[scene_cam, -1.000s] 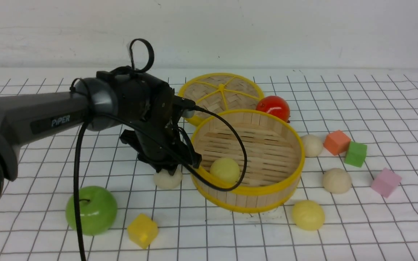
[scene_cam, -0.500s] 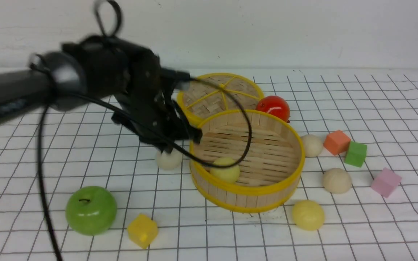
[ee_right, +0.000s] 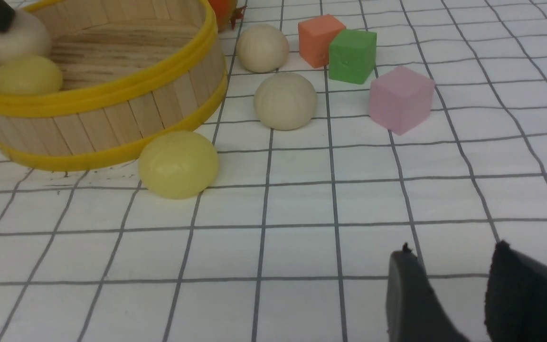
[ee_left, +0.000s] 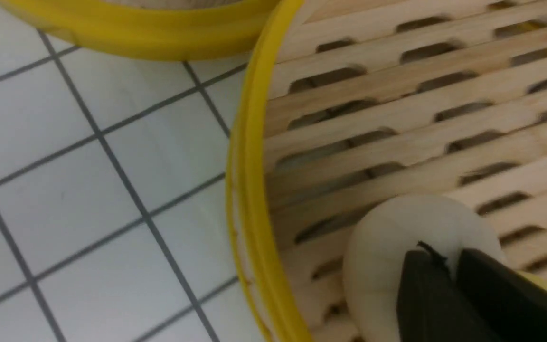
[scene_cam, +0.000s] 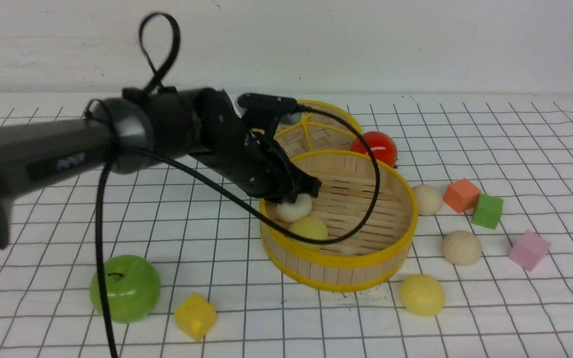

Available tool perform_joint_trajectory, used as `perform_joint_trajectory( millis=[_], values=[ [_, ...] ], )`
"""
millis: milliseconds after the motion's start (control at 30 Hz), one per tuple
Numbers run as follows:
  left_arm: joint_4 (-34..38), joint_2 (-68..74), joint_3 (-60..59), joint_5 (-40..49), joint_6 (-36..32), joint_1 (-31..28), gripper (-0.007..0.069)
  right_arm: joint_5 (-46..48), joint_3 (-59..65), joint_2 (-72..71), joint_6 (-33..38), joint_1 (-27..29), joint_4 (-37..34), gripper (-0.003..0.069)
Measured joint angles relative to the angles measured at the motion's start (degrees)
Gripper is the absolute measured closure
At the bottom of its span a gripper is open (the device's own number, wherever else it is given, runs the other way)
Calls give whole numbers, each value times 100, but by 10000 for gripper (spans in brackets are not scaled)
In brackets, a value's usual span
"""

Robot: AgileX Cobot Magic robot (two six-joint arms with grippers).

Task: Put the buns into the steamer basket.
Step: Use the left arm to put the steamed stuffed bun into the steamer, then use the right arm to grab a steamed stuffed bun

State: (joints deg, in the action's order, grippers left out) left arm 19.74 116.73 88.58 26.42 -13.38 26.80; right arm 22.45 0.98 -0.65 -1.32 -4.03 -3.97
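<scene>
The steamer basket (scene_cam: pixel 338 261) stands mid-table. My left gripper (scene_cam: pixel 299 196) reaches over its near-left rim, shut on a cream-white bun (scene_cam: pixel 295 208) just above the slatted floor; in the left wrist view the fingertips (ee_left: pixel 425 266) pinch into this bun (ee_left: pixel 387 237). A pale yellow bun (scene_cam: pixel 309 228) lies in the basket beside it. On the table to the right lie two cream buns (scene_cam: pixel 427 199) (scene_cam: pixel 461 247) and a yellow bun (scene_cam: pixel 422 295). My right gripper (ee_right: pixel 451 254) shows only in its wrist view, open over bare cloth.
The flat woven lid (scene_cam: pixel 316 129) and a red tomato (scene_cam: pixel 374 145) sit behind the basket. A green apple (scene_cam: pixel 125 287) and yellow cube (scene_cam: pixel 195 316) lie front left. Orange (scene_cam: pixel 461 195), green (scene_cam: pixel 488 211) and pink (scene_cam: pixel 528 249) cubes stand at the right.
My left gripper closed on the cream bun left of the basket, lifted it and carried it right, over the rim into the basket. The right gripper has not moved.
</scene>
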Motion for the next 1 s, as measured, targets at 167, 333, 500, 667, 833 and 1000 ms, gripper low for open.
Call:
perform_joint_trajectory(
  millis=[167,333,500,667,833,1000],
  values=[
    [-1,66,0,-189,-6,-17,358,0,0,0,0,0,0,418],
    [-1,-225,-7,238,81,-12,214,0,0,0,0,0,0,418],
    [-72,-1222,-7,886,398,-12,291,0,0,0,0,0,0,418],
    [-221,-2806,-584,1242,552,-12,624,0,0,0,0,0,0,418],
    [-99,-4582,-2344,479,571,-12,638,0,0,0,0,0,0,418],
    [411,-6426,-4451,-665,571,-12,638,0,0,0,0,0,0,418]
  ],
)
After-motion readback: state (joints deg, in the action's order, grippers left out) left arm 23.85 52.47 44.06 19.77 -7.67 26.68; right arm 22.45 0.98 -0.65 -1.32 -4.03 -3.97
